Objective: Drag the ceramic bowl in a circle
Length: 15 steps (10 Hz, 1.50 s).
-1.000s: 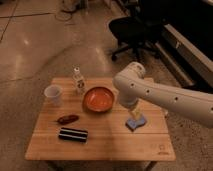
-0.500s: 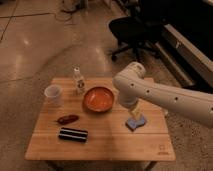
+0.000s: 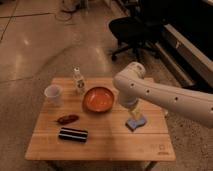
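Over small blue object (image 3: pixel 137 122), gripper (image 3: pixel 131 113) near glossy orange-red round ceramic bowl (image 3: pixel 98 98); bowl lies view-left of it; grip state cannot tell.

Table (image 3: pixel 102 149): low, rectangular, pale wood, standing on a shiny speckled floor (image 3: pixel 35 45).
Back left: a white translucent cup (image 3: pixel 53 95), upright, near the left edge.
Back middle: a small clear bottle (image 3: pixel 78 81), upright, between the cup and the bowl.
Centre: the ceramic bowl (image 3: pixel 98 99), orange-red and glossy, the widest thing on the top, just right of the bottle.
Front left: a small reddish-brown lump (image 3: pixel 67 119), with a dark oblong block (image 3: pixel 73 134) lying just in front of it.
Right half: a small blue piece (image 3: pixel 136 122), flat on the wood, apart from the bowl.
Gripper (image 3: pixel 132 115): hanging straight down over the blue piece, right of the bowl; whether it touches the piece I cannot tell.
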Available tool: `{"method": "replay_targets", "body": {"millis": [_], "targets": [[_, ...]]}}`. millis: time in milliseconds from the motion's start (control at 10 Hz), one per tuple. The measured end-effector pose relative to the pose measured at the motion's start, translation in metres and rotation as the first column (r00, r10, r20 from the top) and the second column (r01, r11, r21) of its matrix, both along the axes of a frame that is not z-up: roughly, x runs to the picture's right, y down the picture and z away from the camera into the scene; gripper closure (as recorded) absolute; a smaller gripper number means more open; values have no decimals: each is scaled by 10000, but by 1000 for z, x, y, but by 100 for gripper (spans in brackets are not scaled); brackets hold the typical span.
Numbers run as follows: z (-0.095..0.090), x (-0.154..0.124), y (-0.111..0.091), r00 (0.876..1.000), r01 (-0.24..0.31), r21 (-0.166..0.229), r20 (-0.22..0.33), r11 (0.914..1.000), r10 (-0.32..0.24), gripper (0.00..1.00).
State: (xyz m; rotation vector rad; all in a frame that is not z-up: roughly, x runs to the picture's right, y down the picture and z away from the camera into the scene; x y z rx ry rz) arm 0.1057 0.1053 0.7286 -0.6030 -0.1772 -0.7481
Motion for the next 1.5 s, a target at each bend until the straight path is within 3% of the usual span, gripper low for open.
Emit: {"method": "replay_targets", "body": {"millis": [400,600,1000,1500], "targets": [[5,1,-2,10000,32,40,-87,10000,-31,20],[34,-16,-3,10000,-46,-158,4,9999,46,20],[95,-62,-6,9939,-566,-409,929,9976,602,20],[144,-81,-4,9862,-879,-643,1351,9941,959,20]]}}
